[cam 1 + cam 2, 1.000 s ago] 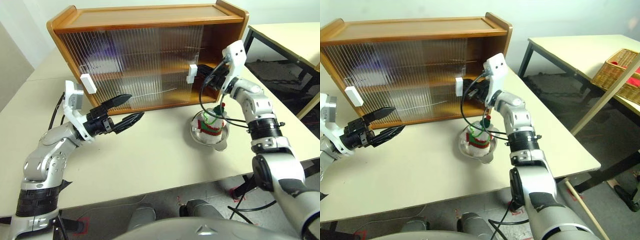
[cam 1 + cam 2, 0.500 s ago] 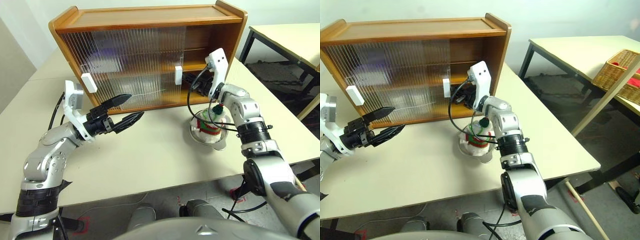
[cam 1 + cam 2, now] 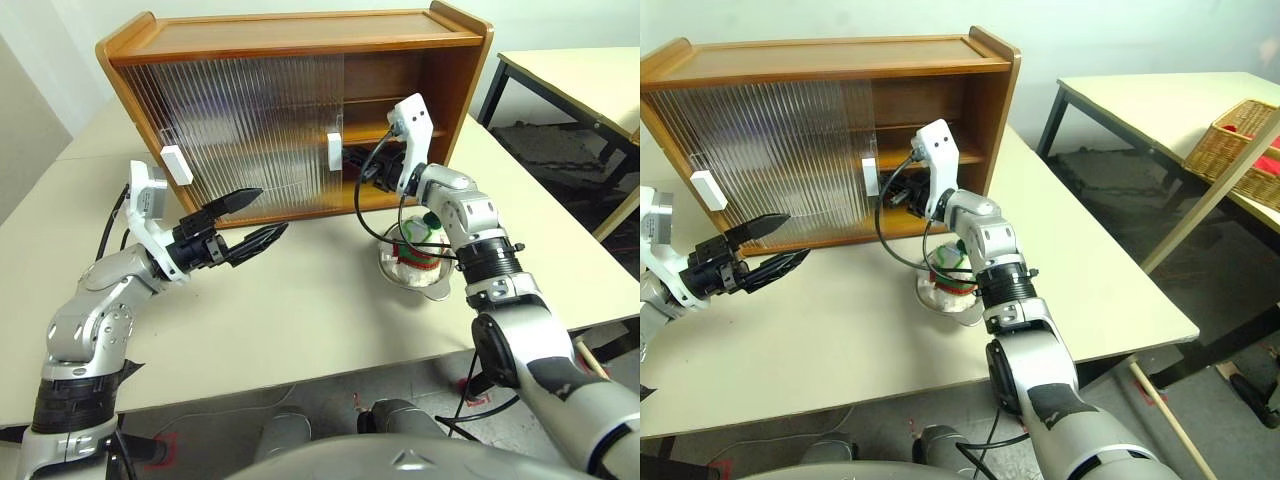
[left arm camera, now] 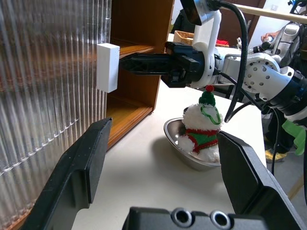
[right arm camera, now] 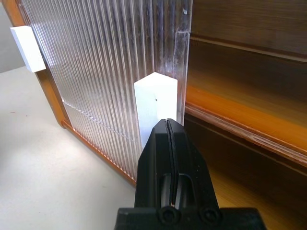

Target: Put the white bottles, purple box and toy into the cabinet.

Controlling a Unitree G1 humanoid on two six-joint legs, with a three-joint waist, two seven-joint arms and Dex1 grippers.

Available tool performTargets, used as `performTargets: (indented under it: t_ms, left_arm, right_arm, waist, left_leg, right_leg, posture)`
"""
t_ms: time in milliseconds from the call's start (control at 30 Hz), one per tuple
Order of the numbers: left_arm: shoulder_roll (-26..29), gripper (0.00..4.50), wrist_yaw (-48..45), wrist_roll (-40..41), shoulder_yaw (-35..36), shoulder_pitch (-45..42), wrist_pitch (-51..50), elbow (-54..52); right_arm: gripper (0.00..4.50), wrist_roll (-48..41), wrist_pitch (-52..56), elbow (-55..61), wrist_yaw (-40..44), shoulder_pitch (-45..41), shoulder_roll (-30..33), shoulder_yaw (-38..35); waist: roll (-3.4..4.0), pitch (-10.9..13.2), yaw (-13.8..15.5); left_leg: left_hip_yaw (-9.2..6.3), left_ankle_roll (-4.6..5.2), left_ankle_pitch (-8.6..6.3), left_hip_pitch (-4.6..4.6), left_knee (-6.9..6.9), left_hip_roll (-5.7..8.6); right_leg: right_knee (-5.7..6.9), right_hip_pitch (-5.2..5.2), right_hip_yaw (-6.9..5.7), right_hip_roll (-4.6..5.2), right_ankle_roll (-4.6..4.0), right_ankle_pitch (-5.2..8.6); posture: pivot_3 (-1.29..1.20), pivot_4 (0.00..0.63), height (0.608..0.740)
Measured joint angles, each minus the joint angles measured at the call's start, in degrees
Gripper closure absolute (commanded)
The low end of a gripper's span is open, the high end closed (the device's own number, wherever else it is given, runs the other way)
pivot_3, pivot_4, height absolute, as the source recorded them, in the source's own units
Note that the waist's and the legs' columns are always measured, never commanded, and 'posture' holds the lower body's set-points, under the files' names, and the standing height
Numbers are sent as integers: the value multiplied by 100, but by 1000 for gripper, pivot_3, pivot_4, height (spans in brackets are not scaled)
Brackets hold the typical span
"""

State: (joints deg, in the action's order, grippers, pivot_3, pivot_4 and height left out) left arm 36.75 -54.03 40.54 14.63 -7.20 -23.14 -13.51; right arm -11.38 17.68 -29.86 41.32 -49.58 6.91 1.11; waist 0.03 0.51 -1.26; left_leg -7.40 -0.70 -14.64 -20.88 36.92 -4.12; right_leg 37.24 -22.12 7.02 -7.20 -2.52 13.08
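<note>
Head views: cabinet at the back of the table; its right bay stands open, ribbed doors stacked to the left of that gap; right gripper pinched shut, tips against the white handle of the right door; toy sits in a steel bowl in front of the cabinet's right end, near the open bay; left gripper spread open, empty, hovering in front of the cabinet's left half, apart from the left handle; bottles and purple box not made out behind the ribbed doors.

Left wrist view: handle at the door's edge, right gripper closed and level, tip touching or just beside it; toy upright in the bowl, in front of the cabinet's open bay; lower shelf there is bare.

Right wrist view: right gripper shut, pressed up to the handle; open bay and shelf beyond the door edge.

Judgement: step in hand is sliding the door to clear access; toy is the piece left to load; next move calls for backing the right gripper off the handle, opening it, coming down over the toy and lifting it out of the bowl without dragging the bowl, then setting it in the open bay.
</note>
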Motion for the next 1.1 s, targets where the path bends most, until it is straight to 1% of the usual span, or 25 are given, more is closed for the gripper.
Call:
performTargets:
  t_ms: [433,633,800,1000,1100]
  left_arm:
    - [0,0,24,0,0,0,-1,-10]
    - [0,0,52,1,-3,0,-20,-76]
    - [-12,0,78,2,-16,-3,-45,-122]
    - [-77,0,68,0,-110,-64,-47,-118]
    - [-141,0,20,-10,-229,-167,-45,-70]
  right_arm:
    - [4458,0,-208,-418,27,-216,-305,13]
    - [4458,7,-357,-542,17,-312,-323,9]
    - [4458,64,-522,-538,-30,-312,-121,6]
    - [4458,68,-567,-353,-155,-303,356,-82]
    - [4458,58,-542,-151,-153,-161,613,-110]
  waist:
    - [0,0,-3]
    - [0,0,-11]
    - [0,0,-1]
    - [-3,-2,23]
    - [-5,-3,19]
  left_leg:
    - [0,0,0,0,-3,-14]
    - [-1,0,0,1,-3,-20]
    - [-1,0,0,0,-1,-21]
    - [1,0,1,-2,9,-20]
    - [2,3,3,-1,11,-19]
  right_leg:
    - [6,-10,-5,-13,-14,-11]
    - [7,-16,-6,-22,-24,-17]
    - [7,-14,-5,-24,-26,-21]
    - [6,-9,-2,-23,-31,-23]
    - [7,-6,-3,-23,-26,-27]
  posture:
    - [25,0,740]
    - [19,0,740]
    - [9,0,740]
    - [-25,0,740]
    - [-38,0,740]
